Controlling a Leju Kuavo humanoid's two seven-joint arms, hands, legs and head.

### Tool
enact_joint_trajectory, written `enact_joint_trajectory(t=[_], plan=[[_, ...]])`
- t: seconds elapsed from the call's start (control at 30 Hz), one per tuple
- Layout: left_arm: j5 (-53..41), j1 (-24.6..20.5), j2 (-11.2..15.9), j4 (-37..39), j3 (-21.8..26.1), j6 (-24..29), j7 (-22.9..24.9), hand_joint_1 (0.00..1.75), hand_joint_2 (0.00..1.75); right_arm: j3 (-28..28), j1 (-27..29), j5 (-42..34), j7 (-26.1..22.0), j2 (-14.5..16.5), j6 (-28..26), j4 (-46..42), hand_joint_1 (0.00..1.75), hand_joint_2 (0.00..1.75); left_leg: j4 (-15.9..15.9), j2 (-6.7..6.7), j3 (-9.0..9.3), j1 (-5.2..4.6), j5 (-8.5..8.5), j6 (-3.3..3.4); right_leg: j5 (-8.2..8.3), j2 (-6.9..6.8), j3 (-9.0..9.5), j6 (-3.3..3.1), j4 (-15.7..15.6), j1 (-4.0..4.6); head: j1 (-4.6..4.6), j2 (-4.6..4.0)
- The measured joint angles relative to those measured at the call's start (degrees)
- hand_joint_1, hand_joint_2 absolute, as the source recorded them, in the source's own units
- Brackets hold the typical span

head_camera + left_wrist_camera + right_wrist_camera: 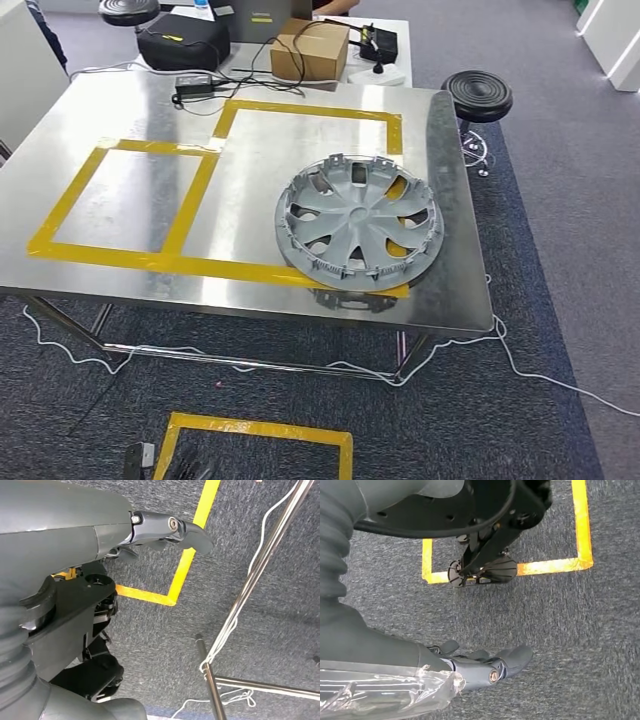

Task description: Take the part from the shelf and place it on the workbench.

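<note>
- You see one hubcap (358,223) lying flat, spokes up, at the workbench's (98,110) 4 o'clock corner; round, so no long axis.
- Left hand (166,530) and right hand (490,665): fingers extended, holding nothing, above carpet.

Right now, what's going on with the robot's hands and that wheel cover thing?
Left hand and right hand hang empty over carpet. Wheel cover lies on the workbench, partly over the yellow tape. Nothing blocking.
</note>
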Motion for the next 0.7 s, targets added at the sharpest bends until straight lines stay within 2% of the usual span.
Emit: enact_joint_trajectory(t=[0.03,0.1,0.13,0.17,0.27,0.33,0.37,0.4,0.47,0.5,0.53,0.57,0.6,0.67,0.7], plan=[[0.0,0.0,0.0,0.0,0.0,0.0,0.0,0.0,0.87,-0.3,0.0,0.0,-0.1,-0.1,0.1,0.1,0.0,1.75,0.0,-0.05,0.18,0.04,-0.08,-0.09,1.94,-0.01,1.57,-0.04,-3.2,-0.07,0.02,0.0],[-0.1,0.0,-0.1,0.0,0.0,0.3,0.0,0.0,0.0,-0.7,-0.2,-0.3,-0.4,-0.2,0.4,0.3,0.0,1.75,0.0,-0.12,0.54,0.04,-0.3,-0.44,5.47,-0.05,5.76,-0.06,-11.5,-0.29,0.11,0.0],[-0.1,0.0,-0.1,0.0,0.0,0.5,0.0,0.0,0.0,-0.9,-0.3,-0.5,-0.5,-0.2,0.7,0.3,0.0,1.75,0.0,-0.13,0.66,0.02,-0.38,-0.58,6.28,-0.07,7.13,-0.06,-14.3,-0.36,0.16,0.0],[-0.2,0.0,-0.1,0.0,0.0,0.6,0.0,0.0,0.0,-0.9,-0.3,-0.6,-0.6,-0.2,0.9,0.4,0.0,1.75,0.0,-0.13,0.7,-0.02,-0.43,-0.67,6.44,-0.08,7.73,-0.03,-15.5,-0.41,0.2,0.0],[-0.2,0.0,-0.1,0.0,0.0,0.8,0.0,0.0,0.0,-1.0,-0.4,-0.7,-0.6,-0.2,1.0,0.4,0.0,1.75,0.0,-0.13,0.69,-0.08,-0.46,-0.71,6.22,-0.07,7.83,-0.03,-15.7,-0.37,0.25,0.0],[-0.3,0.0,-0.1,0.0,0.0,1.4,0.3,0.0,0.0,-1.5,-0.7,-1.1,-0.8,-0.2,1.8,0.5,0.0,1.75,0.1,-0.14,0.64,-0.25,-0.48,-0.98,6.21,0.1,7.93,-0.54,-15.8,-0.27,0.21,0.0],[-0.6,0.0,-0.1,0.0,0.0,2.3,0.6,0.0,0.0,-2.1,-0.9,-0.1,-0.2,-0.2,1.9,0.7,0.0,1.75,0.8,-0.13,0.27,-0.27,-1.13,-1.44,6.35,0.14,7.91,-1.27,-15.9,-0.25,0.03,0.0],[-0.8,-0.1,-0.1,0.0,0.0,3.4,1.0,0.0,0.0,-2.9,-1.2,1.0,0.5,-0.2,2.0,0.9,0.0,1.75,2.7,-0.12,-0.62,-0.25,-2.39,-1.91,6.52,0.18,7.84,-2.04,-15.9,-0.25,-0.27,0.0],[-1.5,-0.1,-0.1,0.0,0.0,5.4,1.3,0.0,0.0,-4.2,-1.5,3.9,2.4,-0.2,1.0,1.3,0.0,1.75,10.0,-0.1,-4.19,-0.14,-6.39,-2.67,6.73,0.1,7.6,-3.11,-16.1,-0.26,-0.8,0.0],[-1.8,-0.1,0.0,0.0,0.0,6.4,1.1,0.0,0.0,-4.5,-1.5,4.7,2.8,-0.2,0.3,1.4,0.0,1.75,13.8,-0.1,-6.09,-0.14,-7.81,-2.72,6.75,0.1,7.53,-3.17,-16.1,-0.21,-0.93,0.0],[-2.2,-0.1,0.0,0.0,-0.1,7.4,1.0,0.0,0.0,-4.8,-1.6,5.6,3.3,-0.2,-0.6,1.4,0.0,1.75,16.1,-0.1,-7.35,-0.15,-8.21,-2.71,6.75,0.11,7.5,-3.19,-16.1,-0.17,-0.94,0.0],[-2.7,-0.1,0.0,0.0,-0.2,8.3,0.8,0.0,0.0,-5.0,-1.6,6.7,3.8,-0.1,-1.4,1.4,0.0,1.75,16.3,-0.1,-7.58,-0.16,-7.43,-2.63,6.75,0.13,7.52,-3.19,-16.0,-0.15,-0.97,0.0],[-3.1,-0.2,0.0,0.0,-0.2,9.1,0.8,0.0,0.0,-5.4,-1.7,7.9,4.3,0.0,-2.4,1.4,0.0,1.75,14.3,-0.1,-6.71,-0.16,-5.62,-2.49,6.74,0.14,7.6,-3.17,-16.0,-0.13,-0.98,0.0],[-3.5,-0.3,0.0,0.0,-0.3,9.7,1.4,0.0,0.0,-6.2,-2.0,10.0,4.9,0.2,-4.2,1.4,0.0,1.75,6.7,-0.08,-3.12,-0.19,-1.57,-2.08,6.65,0.19,7.74,-2.9,-15.9,0.01,-1.11,0.0],[-3.6,-0.3,0.0,0.0,-0.3,9.8,1.6,0.0,0.0,-6.4,-2.1,10.6,5.0,0.3,-4.7,1.4,0.0,1.75,4.4,-0.08,-1.98,-0.2,-0.51,-1.96,6.62,0.2,7.78,-2.81,-15.9,0.06,-1.15,0.0]])
